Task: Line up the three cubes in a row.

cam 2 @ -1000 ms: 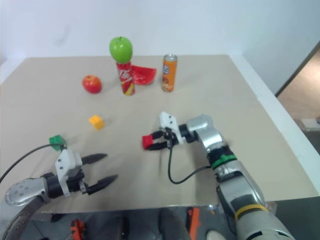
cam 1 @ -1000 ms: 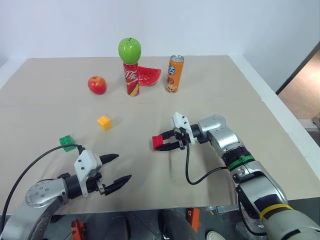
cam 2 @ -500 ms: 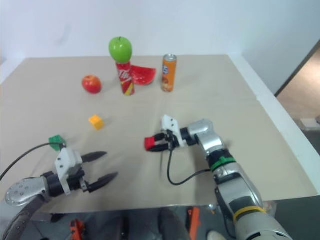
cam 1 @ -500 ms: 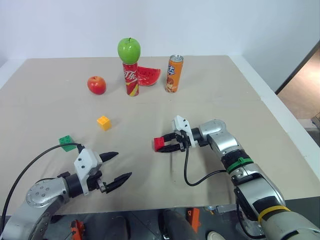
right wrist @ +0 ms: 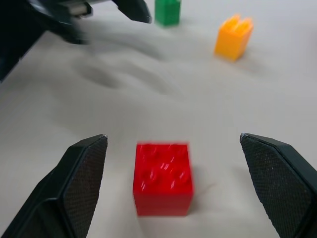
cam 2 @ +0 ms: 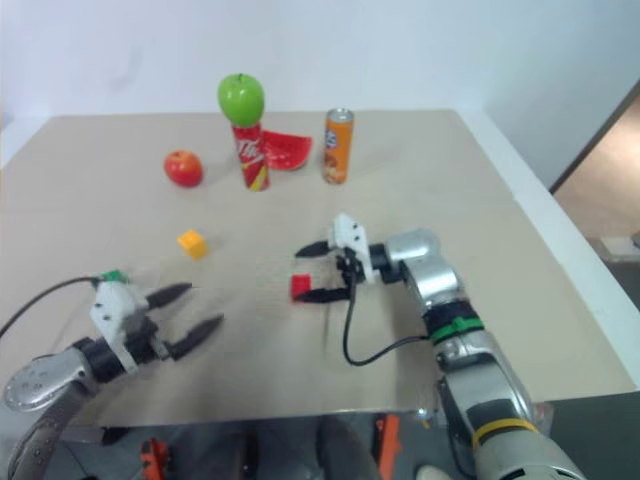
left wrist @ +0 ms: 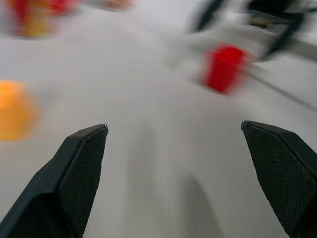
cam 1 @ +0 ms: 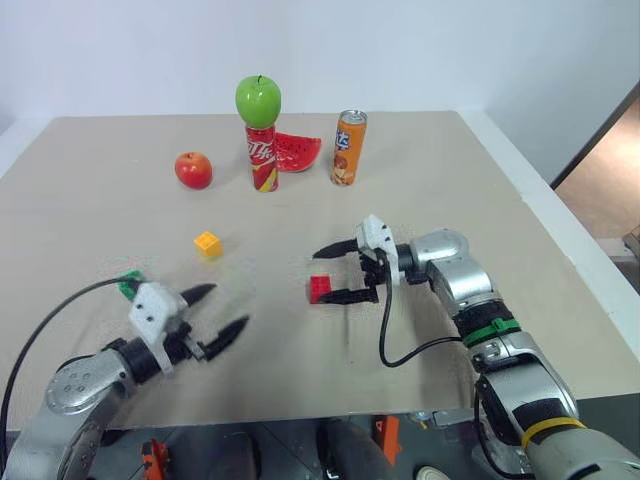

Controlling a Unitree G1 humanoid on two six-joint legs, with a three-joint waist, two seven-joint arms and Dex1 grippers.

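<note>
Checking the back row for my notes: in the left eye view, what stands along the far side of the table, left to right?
Red apple → red can with a green apple on top → watermelon slice → orange can.

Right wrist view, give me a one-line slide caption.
Open right gripper straddles the red cube on the table, orange cube and green cube beyond.

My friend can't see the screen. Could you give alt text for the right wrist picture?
A red cube sits on the table between the open right hand's black fingers, untouched. Beyond lie a yellow-orange cube and a green cube.
</note>
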